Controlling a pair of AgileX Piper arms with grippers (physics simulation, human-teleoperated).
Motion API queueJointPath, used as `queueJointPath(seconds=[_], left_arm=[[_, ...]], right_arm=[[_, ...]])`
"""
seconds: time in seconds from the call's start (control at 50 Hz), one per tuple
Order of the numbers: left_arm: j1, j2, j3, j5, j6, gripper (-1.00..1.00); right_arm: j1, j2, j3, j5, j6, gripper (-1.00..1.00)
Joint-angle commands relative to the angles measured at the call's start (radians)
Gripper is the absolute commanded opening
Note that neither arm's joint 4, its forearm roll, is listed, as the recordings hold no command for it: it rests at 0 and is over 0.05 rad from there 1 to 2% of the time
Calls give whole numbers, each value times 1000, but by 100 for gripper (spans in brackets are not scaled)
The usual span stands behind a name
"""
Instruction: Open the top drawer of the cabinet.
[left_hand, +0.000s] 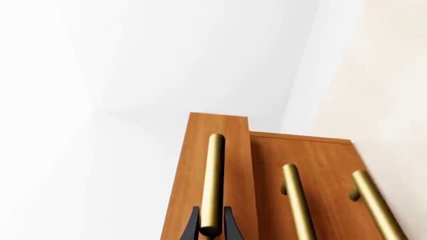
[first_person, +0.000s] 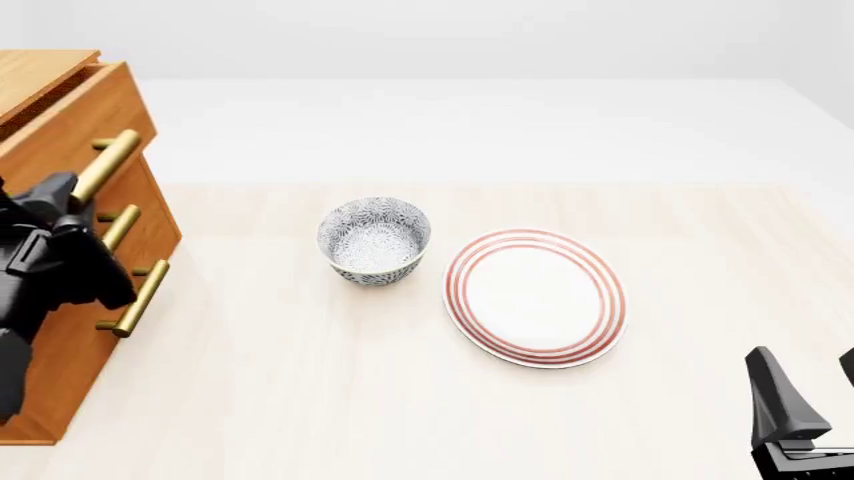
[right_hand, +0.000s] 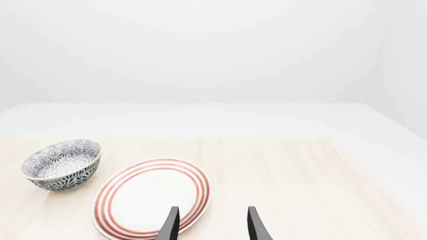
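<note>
The orange-brown cabinet (first_person: 60, 375) stands at the table's left edge. Its top drawer (first_person: 83, 118) juts out a little past the two lower drawers. In the left wrist view the top drawer front (left_hand: 235, 160) stands proud of the lower fronts (left_hand: 327, 170). My left gripper (first_person: 70, 196) is shut on the top drawer's brass bar handle (first_person: 110, 162), with a black finger on each side of the bar (left_hand: 213, 175). My right gripper (first_person: 807, 395) hovers open and holds nothing near the front right corner, also seen as right gripper (right_hand: 212, 225).
A patterned grey bowl (first_person: 375, 240) sits mid-table, and a white plate with red rings (first_person: 535, 297) lies just right of it. Two lower brass handles (first_person: 139, 297) stick out from the cabinet. The plate (right_hand: 150, 197) lies ahead of the right fingers.
</note>
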Motion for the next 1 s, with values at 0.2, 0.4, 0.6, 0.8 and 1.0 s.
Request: queueJointPath(seconds=[0.2, 0.4, 0.6, 0.8, 1.0], left_arm=[[-66, -42, 59, 38, 34, -100], [-97, -24, 53, 27, 36, -100], [-112, -39, 59, 33, 35, -100], [-127, -73, 64, 51, 39, -100], [-150, -111, 71, 68, 49, -100]], right_arm=[[0, 0, 0, -1, 0, 100], [0, 0, 0, -1, 0, 100], [0, 0, 0, -1, 0, 100], [0, 0, 0, -1, 0, 100], [0, 0, 0, -1, 0, 100]])
